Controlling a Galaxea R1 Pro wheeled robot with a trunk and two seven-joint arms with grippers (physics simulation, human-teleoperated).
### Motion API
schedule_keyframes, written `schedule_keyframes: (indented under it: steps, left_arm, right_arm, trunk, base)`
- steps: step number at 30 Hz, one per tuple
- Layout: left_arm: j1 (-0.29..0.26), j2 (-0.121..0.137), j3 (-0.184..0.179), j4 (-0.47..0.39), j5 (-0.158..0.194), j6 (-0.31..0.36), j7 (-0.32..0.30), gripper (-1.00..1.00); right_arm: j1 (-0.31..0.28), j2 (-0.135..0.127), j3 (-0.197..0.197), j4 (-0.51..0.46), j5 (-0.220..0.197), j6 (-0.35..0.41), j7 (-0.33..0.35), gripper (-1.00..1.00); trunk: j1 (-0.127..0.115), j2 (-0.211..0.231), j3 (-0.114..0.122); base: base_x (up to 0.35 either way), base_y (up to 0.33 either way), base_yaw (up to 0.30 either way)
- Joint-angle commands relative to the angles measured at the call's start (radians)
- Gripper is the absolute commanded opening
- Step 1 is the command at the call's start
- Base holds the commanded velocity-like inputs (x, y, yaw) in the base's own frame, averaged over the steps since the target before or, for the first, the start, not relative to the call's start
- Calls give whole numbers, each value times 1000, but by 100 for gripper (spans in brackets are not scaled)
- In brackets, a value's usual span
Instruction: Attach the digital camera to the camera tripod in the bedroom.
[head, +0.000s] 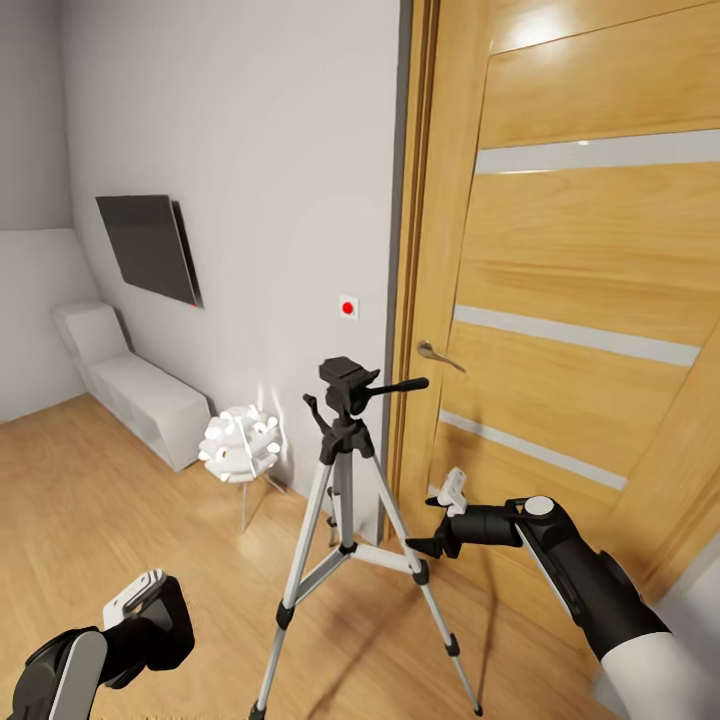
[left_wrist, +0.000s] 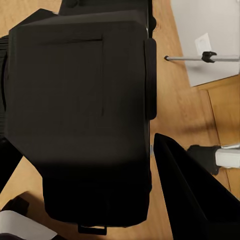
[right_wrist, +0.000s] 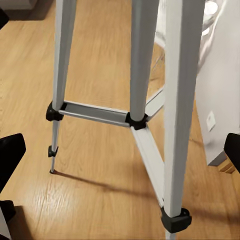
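The camera tripod (head: 345, 470) stands on the wood floor in front of the door frame, silver legs spread and its black head (head: 345, 385) bare, pan handle pointing right. My left gripper (head: 150, 612) hangs low at the left, shut on the digital camera (head: 165, 628). In the left wrist view the camera's black body (left_wrist: 80, 110) sits against one dark finger (left_wrist: 185, 200). My right gripper (head: 432, 522) is open beside the tripod's right leg. Its wrist view looks at the legs (right_wrist: 175, 100) and their cross braces (right_wrist: 95, 114), with nothing held.
A wooden door (head: 580, 300) with a lever handle (head: 440, 355) rises right behind the tripod. A white spiky floor lamp (head: 240, 445) stands to its left by the wall. Farther left are a white bench (head: 140, 390) and a dark wall screen (head: 150, 245).
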Motion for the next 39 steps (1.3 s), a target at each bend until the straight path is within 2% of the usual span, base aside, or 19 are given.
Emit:
schedule_keyframes:
  steps: [1,6,9,17,39]
  left_arm:
    - [-1,-1,2,-1,9,4,7,-100]
    - [-1,-3,-1,0,12,3,7,-100]
    - [-1,-2,-2,0,12,2,8,-100]
    - [-1,-3,-4,1,12,1,11,-100]
    - [-1,-2,0,0,12,-1,9,-100]
  right_arm:
    - [-1,-1,1,-2,5,6,3,100]
    - [-1,0,0,-1,10,2,0,100]
    - [-1,-1,0,1,12,-24,-36,100]
    - [0,-2,2,1,12,-44,-58,100]
    - [0,-1,2,3,12,-47,-60,100]
  trunk:
    - [1,-2,-1]
    - [1,-2,2]
    - [1,-2,4]
    - [1,-2,6]
    - [1,-2,7]
  base:
    - [0,-29,241]
    - [0,-41,255]
    - [0,-10,264]
    - [0,-3,220]
    - [77,-90,21]
